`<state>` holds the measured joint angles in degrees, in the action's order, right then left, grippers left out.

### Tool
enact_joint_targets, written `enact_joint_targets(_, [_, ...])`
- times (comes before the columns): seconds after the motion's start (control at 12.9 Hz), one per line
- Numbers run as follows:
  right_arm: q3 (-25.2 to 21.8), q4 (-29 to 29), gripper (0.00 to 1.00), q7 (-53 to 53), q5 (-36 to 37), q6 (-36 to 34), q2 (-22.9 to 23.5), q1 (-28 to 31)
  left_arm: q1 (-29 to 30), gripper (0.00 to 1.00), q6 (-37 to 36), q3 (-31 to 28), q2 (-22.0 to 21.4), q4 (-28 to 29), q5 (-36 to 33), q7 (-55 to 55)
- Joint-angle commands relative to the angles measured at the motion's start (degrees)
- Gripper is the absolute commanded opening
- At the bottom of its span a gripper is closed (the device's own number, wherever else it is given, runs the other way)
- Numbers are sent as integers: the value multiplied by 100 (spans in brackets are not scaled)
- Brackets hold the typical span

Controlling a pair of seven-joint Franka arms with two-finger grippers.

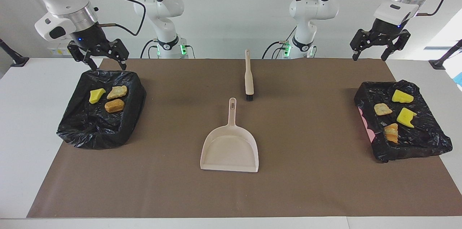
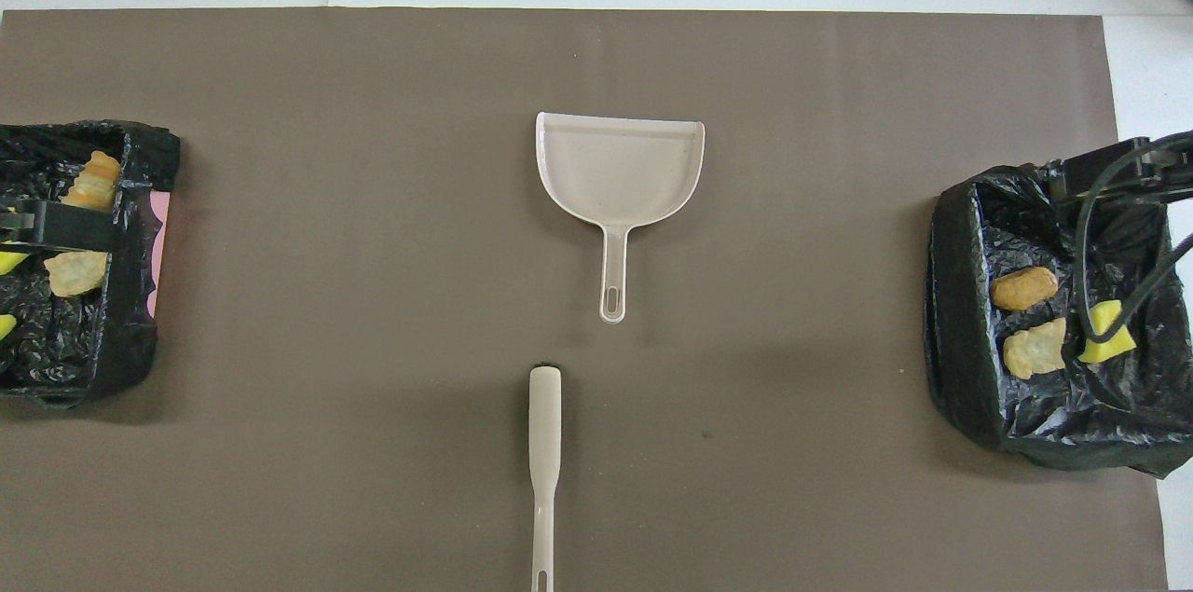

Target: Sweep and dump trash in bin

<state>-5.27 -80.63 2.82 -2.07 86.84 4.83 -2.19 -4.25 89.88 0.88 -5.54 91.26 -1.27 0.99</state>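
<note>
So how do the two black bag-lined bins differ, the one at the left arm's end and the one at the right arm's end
The bin at the left arm's end holds four trash bits: two yellow wedges and two golden-brown pieces. The bin at the right arm's end holds three: one yellow wedge and two brown pieces. The first shows pink at one edge; the second shows only black. Both are bag-lined and lie on the brown mat.

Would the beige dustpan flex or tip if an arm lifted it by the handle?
The dustpan looks like thin moulded plastic, so probably light and fairly stiff. Its wide scoop would likely droop from that slim handle. It lies flat, so a push should slide it.
</note>
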Motion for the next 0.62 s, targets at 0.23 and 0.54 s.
enact_joint_targets(0.23, [9,-41,100,105,22,-88,-70,17,584,100,-226,598,-202,173,136,-20])
enact_joint_targets(0.54, [9,-41,100,105,22,-88,-70,17,277,100,-172,274,-158,138,153,-344])
